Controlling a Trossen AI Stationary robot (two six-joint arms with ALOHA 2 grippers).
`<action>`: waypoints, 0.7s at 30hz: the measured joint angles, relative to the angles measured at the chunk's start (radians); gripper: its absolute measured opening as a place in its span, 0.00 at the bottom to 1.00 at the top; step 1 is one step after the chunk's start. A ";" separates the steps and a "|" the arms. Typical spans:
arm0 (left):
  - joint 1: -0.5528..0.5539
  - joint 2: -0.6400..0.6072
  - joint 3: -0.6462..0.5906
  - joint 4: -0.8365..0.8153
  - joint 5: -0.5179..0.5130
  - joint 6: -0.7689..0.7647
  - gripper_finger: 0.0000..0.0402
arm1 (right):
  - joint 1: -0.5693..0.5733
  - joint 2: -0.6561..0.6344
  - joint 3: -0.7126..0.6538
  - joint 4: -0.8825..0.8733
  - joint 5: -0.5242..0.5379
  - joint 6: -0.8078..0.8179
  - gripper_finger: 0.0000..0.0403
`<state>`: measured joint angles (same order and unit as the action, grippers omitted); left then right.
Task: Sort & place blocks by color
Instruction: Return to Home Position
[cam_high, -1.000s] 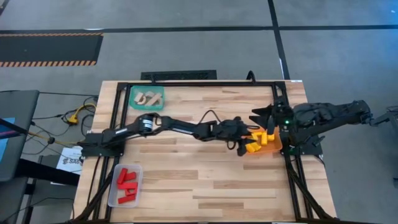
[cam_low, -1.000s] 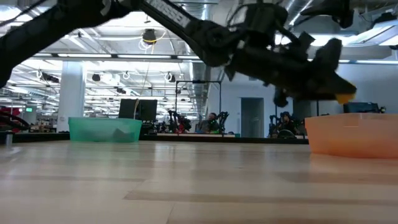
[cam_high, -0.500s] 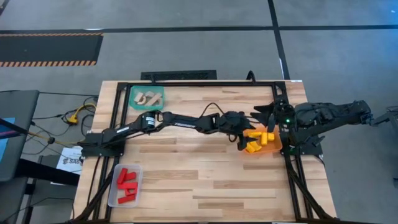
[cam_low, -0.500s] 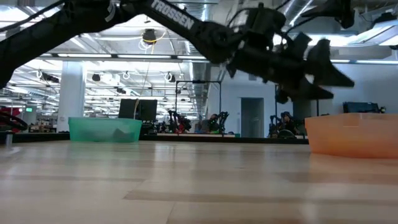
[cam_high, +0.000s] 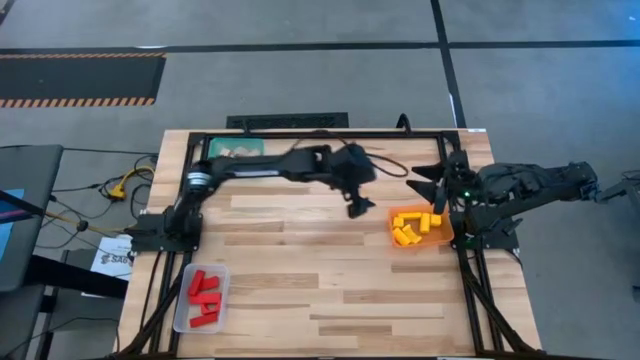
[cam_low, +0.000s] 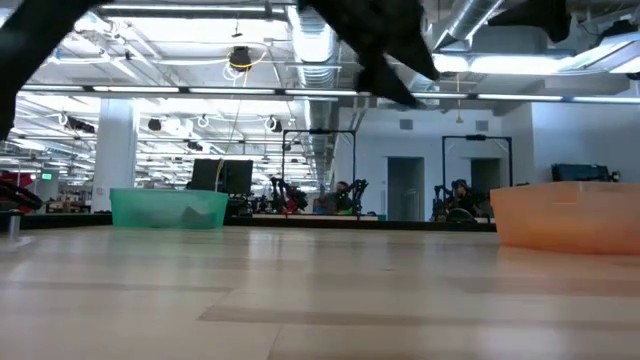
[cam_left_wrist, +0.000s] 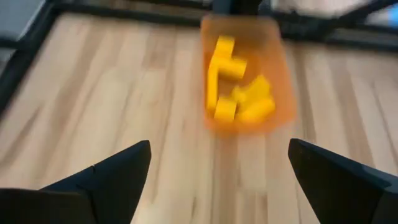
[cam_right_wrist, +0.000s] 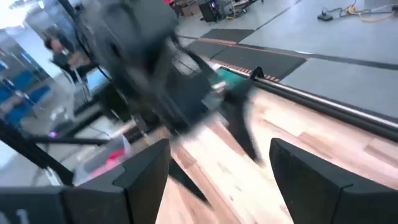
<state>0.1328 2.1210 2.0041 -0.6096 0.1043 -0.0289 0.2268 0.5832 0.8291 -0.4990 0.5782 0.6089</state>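
The blocks (cam_high: 415, 224) all lie in trays. The yellow ones are heaped in the orange tray (cam_low: 565, 218) at the right side of the counter (cam_high: 300, 265). The red blocks (cam_high: 203, 293) are in the clear tray (cam_high: 181, 320) by the left arm's base. The pale blocks (cam_high: 230, 151) are in the teal tray (cam_low: 168, 208), half hidden under the left arm.

They look light, stiff and smooth. Bricks are best pinched across flat faces; cylinders may roll or slip. Heaped neighbours and tray walls would crowd any grasp.

The left gripper (cam_left_wrist: 219, 148) hangs over the counter's middle, between the teal and orange trays, fingers wide apart and holding nothing. The right gripper (cam_right_wrist: 221, 146) waits just beside the orange tray, fingers apart, empty.
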 joint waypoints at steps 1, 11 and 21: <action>0.000 -0.036 -0.015 -0.051 -0.022 0.006 0.90 | 0.001 -0.004 0.000 -0.016 0.000 -0.009 0.73; -0.006 -0.560 -0.486 -0.078 -0.273 -0.120 0.81 | 0.002 0.020 -0.001 -0.083 -0.002 -0.040 0.73; 0.047 -1.152 -1.089 0.181 -0.264 -0.198 0.67 | -0.071 0.225 -0.001 0.235 -0.082 -0.174 0.73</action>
<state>0.1802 0.9690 0.9150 -0.4282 -0.1595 -0.2272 0.1553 0.8078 0.8280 -0.2640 0.4964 0.4351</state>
